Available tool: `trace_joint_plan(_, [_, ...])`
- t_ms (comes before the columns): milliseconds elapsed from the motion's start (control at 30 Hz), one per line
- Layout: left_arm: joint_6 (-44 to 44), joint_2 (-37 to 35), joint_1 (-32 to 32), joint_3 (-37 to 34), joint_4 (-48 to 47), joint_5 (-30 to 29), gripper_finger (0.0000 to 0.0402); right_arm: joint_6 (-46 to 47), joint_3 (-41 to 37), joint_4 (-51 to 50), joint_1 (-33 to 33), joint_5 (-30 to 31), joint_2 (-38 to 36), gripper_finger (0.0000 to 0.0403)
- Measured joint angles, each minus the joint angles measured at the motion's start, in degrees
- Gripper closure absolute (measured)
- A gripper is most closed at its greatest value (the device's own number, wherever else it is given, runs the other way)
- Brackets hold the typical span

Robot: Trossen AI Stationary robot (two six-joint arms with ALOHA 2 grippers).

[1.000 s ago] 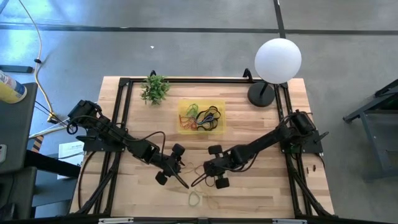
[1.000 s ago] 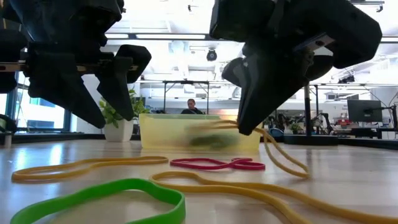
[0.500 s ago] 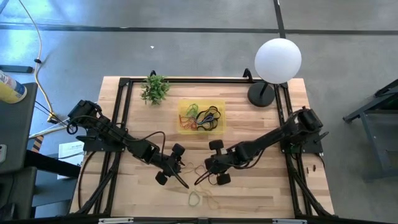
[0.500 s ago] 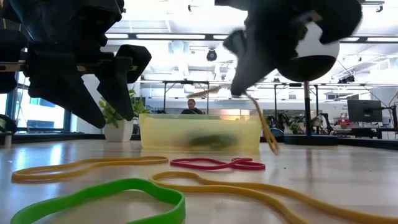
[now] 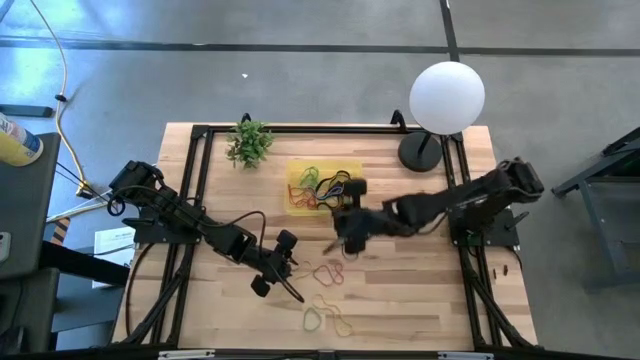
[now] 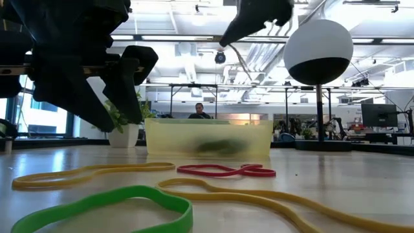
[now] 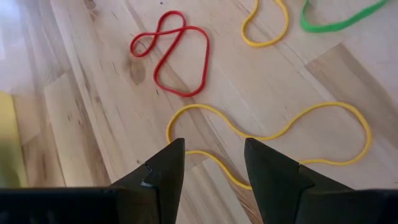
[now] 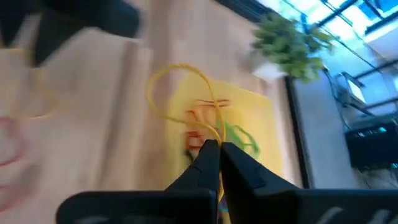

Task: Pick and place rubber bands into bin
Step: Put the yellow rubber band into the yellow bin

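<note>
- Right hand [image 8: 214, 149] is pressed together on a yellow rubber band [image 8: 180, 93], which hangs from the fingertips as a loop. In the high view we see this hand [image 5: 345, 222] lifted off the bench [image 5: 420, 290], just beside the bin's near edge.
- Left hand [image 7: 208, 165] hovers low over the loose bands with its fingers spread and nothing between them. It waits near the front middle of the bench [image 7: 81, 118].
- We judge the step in hand to be the carry to the bin [image 5: 322, 188]. To do it well, we should bring the pinch fully over the bin's middle before letting go, since the dangling loop could catch on the wall or drape over the rim.
- We should lower close to the bin floor first, because a springy band dropped from height may bounce out.
- Count on the bench, from the left wrist view: one red band [image 7: 171, 53], two yellow bands, the long one [image 7: 273, 134] nearest the fingers, and one green band [image 7: 336, 22].
- One bin, already holding a tangle of bands in several colours that we cannot count.
</note>
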Motion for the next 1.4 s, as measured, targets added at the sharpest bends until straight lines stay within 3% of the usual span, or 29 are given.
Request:
trace_joint_plan(133, [0.0,0.0,0.0,0.0,0.0,0.0,0.0245,-1.9,0.0,1.1,-4.9,-2.0,-0.2,0.0402])
trace_joint_plan(633, [0.5,0.0,0.0,0.0,0.0,0.0,0.0245,0.7,0.0,4.6,-21.3,-19.6,6.9,0.0401])
trace_joint_plan(900, [0.0,0.0,0.0,0.0,0.0,0.0,0.0245,4.4,0.0,7.8,-25.0,-20.8,12.2,0.0389])
trace_joint_plan(1033, [-0.6,0.0,0.0,0.0,0.0,0.0,0.0245,6.4,0.0,8.3,-26.1,-21.1,12.4,0.036])
trace_joint_plan(1400, [-0.9,0.0,0.0,0.0,0.0,0.0,0.0245,6.1,0.0,8.5,-26.1,-23.8,12.3,0.0225])
